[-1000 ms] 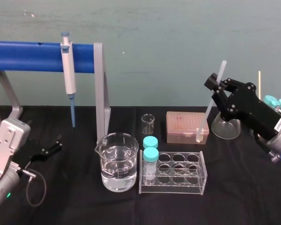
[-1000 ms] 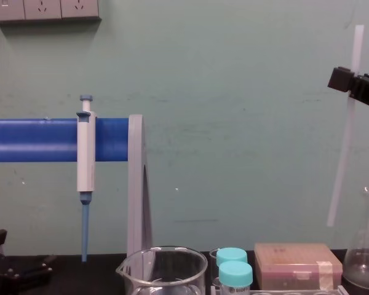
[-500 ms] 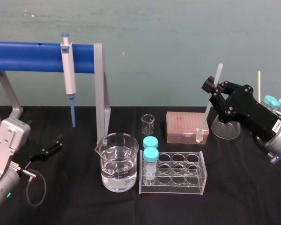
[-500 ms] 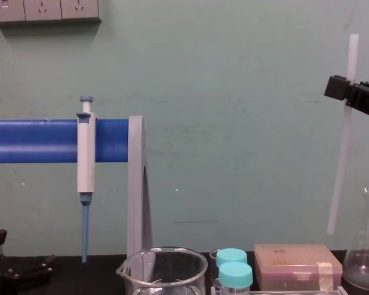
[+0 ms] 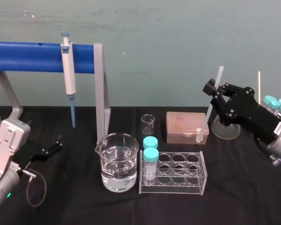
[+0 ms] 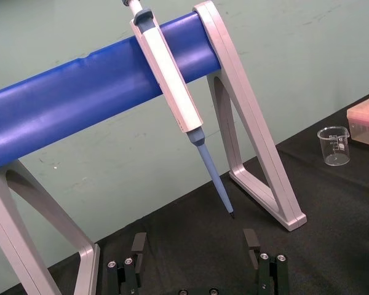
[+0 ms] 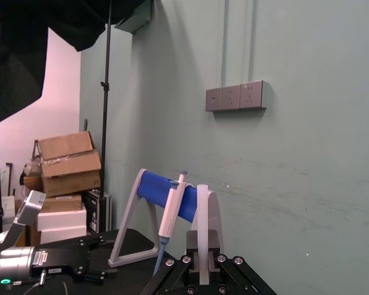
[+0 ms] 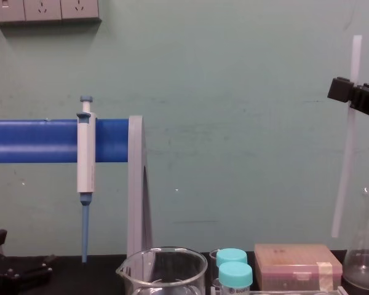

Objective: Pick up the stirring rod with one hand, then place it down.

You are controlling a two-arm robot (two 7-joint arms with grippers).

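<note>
Soft, even light covers the green wall (image 5: 178, 37) and black worktop (image 5: 84, 206), with only faint shadows. Small highlights glint on the beaker (image 5: 116, 161). In the right wrist view the far wall (image 7: 61, 92) glows pink.

We find bare table (image 5: 243, 197) right of the tube rack (image 5: 173, 173) and along the front edge. Under the stirring rod (image 5: 204, 119) we meet the pink tip box (image 5: 185, 125), with the flask (image 5: 225, 129) just beside it. The blue pipette stand (image 5: 28, 57) walls off the rear left.
</note>
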